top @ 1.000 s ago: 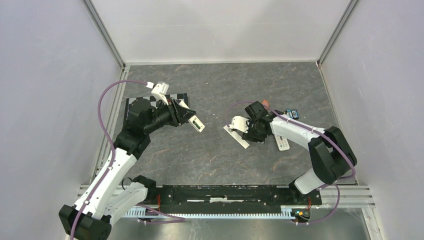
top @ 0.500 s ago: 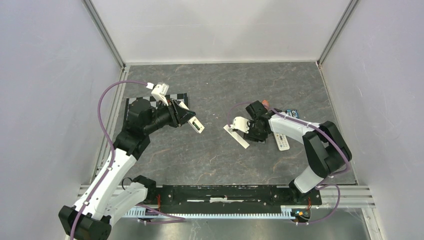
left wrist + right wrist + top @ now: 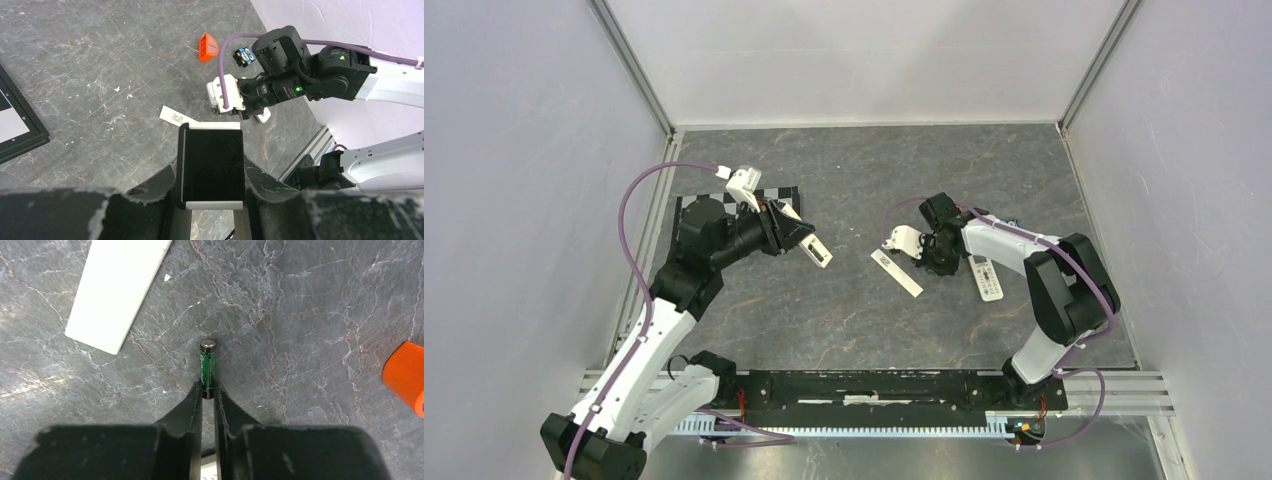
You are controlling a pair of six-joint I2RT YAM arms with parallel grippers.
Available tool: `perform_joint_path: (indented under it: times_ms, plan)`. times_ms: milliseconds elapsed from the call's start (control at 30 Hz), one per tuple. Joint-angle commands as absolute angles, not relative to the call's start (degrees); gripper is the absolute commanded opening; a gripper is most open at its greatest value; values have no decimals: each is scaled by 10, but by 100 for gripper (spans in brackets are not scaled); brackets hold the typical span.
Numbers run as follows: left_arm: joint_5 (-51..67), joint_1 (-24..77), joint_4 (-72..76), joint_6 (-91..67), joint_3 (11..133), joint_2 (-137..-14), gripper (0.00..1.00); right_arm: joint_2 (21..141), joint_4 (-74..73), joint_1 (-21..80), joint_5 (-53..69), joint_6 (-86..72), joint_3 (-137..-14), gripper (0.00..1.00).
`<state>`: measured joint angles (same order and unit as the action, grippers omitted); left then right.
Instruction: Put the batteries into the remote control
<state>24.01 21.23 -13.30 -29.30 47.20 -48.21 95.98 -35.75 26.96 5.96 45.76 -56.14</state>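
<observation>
Change is on the right side. The right arm has swung its elbow in closer and pulled its wrist a little toward the far wall. So more of the slim white plastic remote control with small buttons (image 3: 989, 278) shows now, lying on the grey stone counter (image 3: 844, 180) just beside that arm.

The right tool (image 3: 208, 388) is nearly shut at the near end of a thin dark battery with green writing (image 3: 208, 362). Its silver cap end sticks out past the tips. I cannot tell if the battery rests on the counter or is lifted a bit. Only one battery shows.

A long flat white strip (image 3: 897, 273) lies near the battery, not touching it, in the same place as before.

The left arm has hardly moved. The left tool (image 3: 211, 175) is squeezed tight on a dark flat rectangular piece with white ends (image 3: 212, 150). It holds the piece up off the counter, well apart from the right tool.

So I cannot say whether the picking up is done. The remote lies button side up, so its battery hole should face down. It would need turning over before the battery can go in.
</observation>
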Motion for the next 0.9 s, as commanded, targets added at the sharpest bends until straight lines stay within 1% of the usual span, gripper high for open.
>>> perform_joint_path:
  times_ms: [0, 133, 200, 267, 300, 333, 367, 433, 567, 733, 867]
  plan:
    - [238, 212, -115, -286, 495, -471, 2, 977, -360, 267, 77, 453, -573, 20]
    - [238, 212, -111, -287, 493, -472, 2, 983, -356, 267, 84, 447, -578, 37]
    - [238, 212, -112, -287, 493, -473, 2, 989, -353, 267, 85, 444, -581, 40]
    - [238, 212, -111, -287, 493, -474, 2, 995, -353, 267, 90, 442, -584, 40]
    - [238, 212, -111, -287, 493, -473, 2, 998, -354, 267, 92, 442, -585, 39]
    - [239, 211, -111, -287, 493, -474, 2, 1001, -355, 267, 96, 441, -586, 36]
    - [239, 212, -110, -287, 493, -474, 2, 1005, -357, 267, 98, 441, -588, 31]
    - [238, 211, -112, -287, 493, -474, 2, 1010, -359, 267, 103, 439, -593, 17]
    - [239, 212, -110, -292, 491, -475, 2, 1011, -345, 267, 99, 424, -596, 1]
    - [249, 212, -72, -352, 465, -496, 2, 986, -302, 267, 80, 380, -604, 0]
    - [273, 213, 47, -475, 393, -541, 2, 942, -240, 267, 111, 299, -611, 0]
